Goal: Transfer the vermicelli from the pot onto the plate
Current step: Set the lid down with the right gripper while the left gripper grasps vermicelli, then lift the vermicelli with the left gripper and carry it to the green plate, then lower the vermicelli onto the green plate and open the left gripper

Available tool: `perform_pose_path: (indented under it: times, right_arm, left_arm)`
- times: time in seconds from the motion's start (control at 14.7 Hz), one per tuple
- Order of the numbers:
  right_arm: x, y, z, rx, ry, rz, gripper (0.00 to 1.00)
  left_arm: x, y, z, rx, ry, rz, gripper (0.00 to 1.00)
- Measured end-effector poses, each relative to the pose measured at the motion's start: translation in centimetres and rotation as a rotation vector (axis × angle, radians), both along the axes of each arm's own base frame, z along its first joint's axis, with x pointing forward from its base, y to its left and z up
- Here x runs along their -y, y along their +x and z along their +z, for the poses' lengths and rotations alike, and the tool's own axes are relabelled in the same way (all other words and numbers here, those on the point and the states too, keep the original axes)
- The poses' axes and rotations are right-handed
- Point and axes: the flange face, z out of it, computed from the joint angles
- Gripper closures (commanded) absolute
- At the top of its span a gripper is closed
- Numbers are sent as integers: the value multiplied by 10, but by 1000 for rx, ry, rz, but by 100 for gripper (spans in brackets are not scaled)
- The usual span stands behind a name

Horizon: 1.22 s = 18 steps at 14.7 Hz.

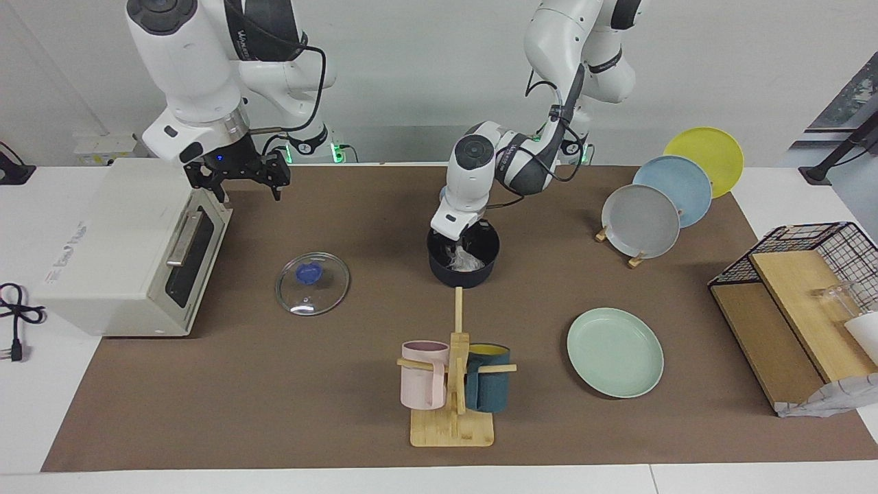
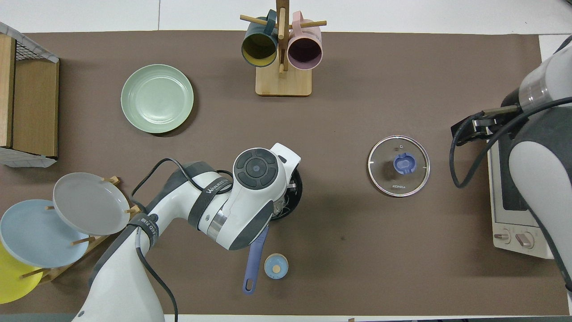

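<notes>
The pot [image 1: 464, 264], small, dark navy and round, sits upright near the table's middle, its long blue-purple handle [image 2: 253, 264] pointing toward the robots. The vermicelli [image 1: 465, 259], a pale translucent tangle, lies inside it. In the facing view the mint-green plate [image 1: 615, 352], bare, rests flat at about four o'clock from the pot, well apart.

Left gripper [image 1: 458, 245] reaches down into the pot [image 1: 464, 269] onto the vermicelli [image 1: 466, 260]; plate [image 1: 615, 352] bare

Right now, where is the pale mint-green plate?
The round pale mint-green plate lies flat and empty on the brown mat, toward the left arm's end of the table, beside the wooden mug stand and farther from the robots than the dark navy pot.
</notes>
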Motion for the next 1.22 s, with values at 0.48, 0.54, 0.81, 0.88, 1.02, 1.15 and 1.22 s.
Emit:
perform_pose_path:
  times: [0.48, 0.54, 0.81, 0.88, 1.02, 1.15, 1.22]
  right_arm:
    - [-4, -3, 5, -1, 35, 0, 0]
    - [-3, -3, 5, -1, 46, -4, 0]
    - [6, -1, 6, 6, 57, -22, 0]
    - [9, -1, 6, 9, 57, -28, 0]
    - [12, -2, 7, 11, 57, -34, 0]
    - [12, -6, 8, 10, 57, -38, 0]
    - [12, -8, 10, 12, 58, -42, 0]
  left_arm:
    - [-59, 29, 128, -23, 5, -22, 100]
    - [-77, 41, 157, -20, -5, -20, 100]
    - [-187, 106, 230, 21, -68, 17, 100]
    - [-218, 121, 230, 31, -75, 24, 100]
    - [-276, 147, 218, 45, -88, 26, 100]
    - [-310, 169, 193, 66, -97, 26, 100]
    - [-318, 178, 174, 79, -98, 21, 100]
